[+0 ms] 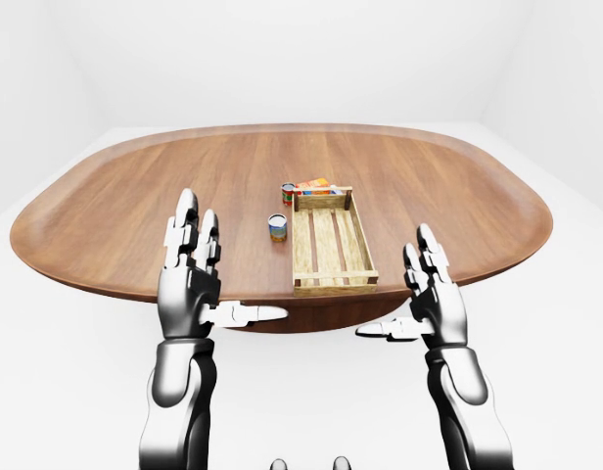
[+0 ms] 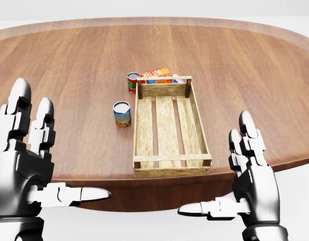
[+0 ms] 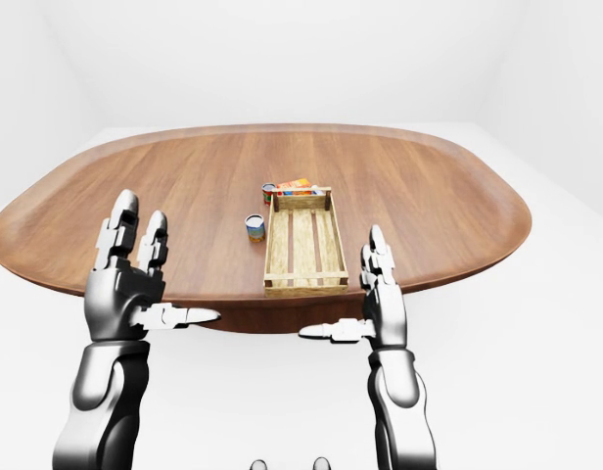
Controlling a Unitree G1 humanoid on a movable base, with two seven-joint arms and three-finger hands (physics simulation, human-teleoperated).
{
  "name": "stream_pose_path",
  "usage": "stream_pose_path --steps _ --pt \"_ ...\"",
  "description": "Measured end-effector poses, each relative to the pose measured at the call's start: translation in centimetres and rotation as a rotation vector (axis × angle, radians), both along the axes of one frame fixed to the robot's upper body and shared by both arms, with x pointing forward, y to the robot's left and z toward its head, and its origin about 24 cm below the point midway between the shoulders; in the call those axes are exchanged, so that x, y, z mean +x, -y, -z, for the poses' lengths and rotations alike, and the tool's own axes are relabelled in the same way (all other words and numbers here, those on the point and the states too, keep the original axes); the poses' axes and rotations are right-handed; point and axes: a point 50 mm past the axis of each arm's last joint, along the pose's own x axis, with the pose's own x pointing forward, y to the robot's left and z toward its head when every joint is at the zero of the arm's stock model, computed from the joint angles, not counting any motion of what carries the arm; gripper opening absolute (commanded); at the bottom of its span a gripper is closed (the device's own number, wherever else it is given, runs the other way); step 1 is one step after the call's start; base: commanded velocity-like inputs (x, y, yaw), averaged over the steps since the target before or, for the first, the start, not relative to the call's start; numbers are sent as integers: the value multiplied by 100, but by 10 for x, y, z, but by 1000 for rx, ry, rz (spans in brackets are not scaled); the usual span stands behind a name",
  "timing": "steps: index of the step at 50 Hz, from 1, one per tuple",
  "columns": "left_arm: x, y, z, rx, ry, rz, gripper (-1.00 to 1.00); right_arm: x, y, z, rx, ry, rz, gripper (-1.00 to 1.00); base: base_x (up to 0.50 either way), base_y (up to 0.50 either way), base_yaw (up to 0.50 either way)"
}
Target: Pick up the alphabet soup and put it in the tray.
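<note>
A: Fingers? Both the left hand (image 2: 24,165) and right hand (image 2: 250,173) are splayed, holding nothing.

B: Alphabet soup (image 2: 122,114) stands just left of the tray (image 2: 169,163). Risk: mistaking the red can (image 2: 132,82) for it.

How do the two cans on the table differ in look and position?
The blue-and-yellow can stands alone on bare wood, apart from the tray's left wall; the red can stands higher in the head view, close by the tray's top-left corner, with an orange box beside it. The blue-and-yellow can is nearer the hands. Both stand upright, outside the tray, and neither is touched.
</note>
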Motion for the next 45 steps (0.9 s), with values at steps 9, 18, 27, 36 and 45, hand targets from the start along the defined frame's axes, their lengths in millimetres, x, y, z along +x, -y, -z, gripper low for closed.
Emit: stream_pose_path --steps 9,18,27,36,45 --pt "0 0 1 -1 -3 0 100 -1 1 -3 20 16 -2 100 8 0 0" --pt "0 0 1 -1 -4 2 100 -5 0 -7 27 42 -30 100 50 0 0" --pt "-1 0 1 -1 -4 3 100 -6 -1 -8 29 55 -44 100 50 0 0" --pt "-1 0 1 -2 -4 4 100 -7 -2 -8 28 58 -51 100 50 0 0" --pt "0 0 1 -3 -3 5 100 -7 -2 -9 28 59 -55 100 50 0 0"
